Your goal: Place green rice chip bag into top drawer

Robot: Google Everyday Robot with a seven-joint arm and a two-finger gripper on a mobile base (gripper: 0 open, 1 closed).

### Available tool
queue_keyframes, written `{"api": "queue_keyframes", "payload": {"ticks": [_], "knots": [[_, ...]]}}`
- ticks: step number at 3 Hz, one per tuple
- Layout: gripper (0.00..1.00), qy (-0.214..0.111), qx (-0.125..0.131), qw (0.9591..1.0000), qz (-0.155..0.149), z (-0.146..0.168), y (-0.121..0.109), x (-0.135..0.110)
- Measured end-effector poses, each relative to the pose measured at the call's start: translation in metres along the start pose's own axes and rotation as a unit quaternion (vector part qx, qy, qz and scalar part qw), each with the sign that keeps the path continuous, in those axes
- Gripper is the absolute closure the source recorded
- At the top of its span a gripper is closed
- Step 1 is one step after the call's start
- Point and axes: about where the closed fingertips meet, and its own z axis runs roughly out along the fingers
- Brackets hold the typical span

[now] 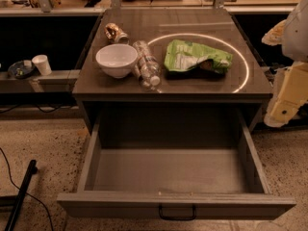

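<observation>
The green rice chip bag [197, 57] lies crinkled on the dark counter top [202, 85], right of centre, inside a bright ring reflection. The top drawer [173, 174] below is pulled fully open and holds nothing; its small dark handle [177, 212] is centred on the front panel. My gripper [288, 102] appears as cream-white parts at the right edge of the view, beside the counter's right side, level with its front edge. It is apart from the bag and holds nothing that I can see.
A white bowl [116, 60], a clear plastic bottle [147, 65] lying on its side and a small gold-brown wrapper [115, 32] sit left of the bag. A paper cup [42, 64] stands on a ledge at left. A black rod [20, 194] lies on the floor at left.
</observation>
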Motion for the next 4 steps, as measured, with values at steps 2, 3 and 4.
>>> {"api": "queue_keyframes", "payload": {"ticks": [2,3,4], "knots": [[0.00,-0.017,0.031,0.9990,-0.026,0.012,-0.037,-0.018],[0.00,-0.046,0.069,0.9957,-0.043,0.033,-0.087,-0.039],[0.00,-0.073,0.094,0.9916,-0.051,0.063,-0.131,-0.063]]}}
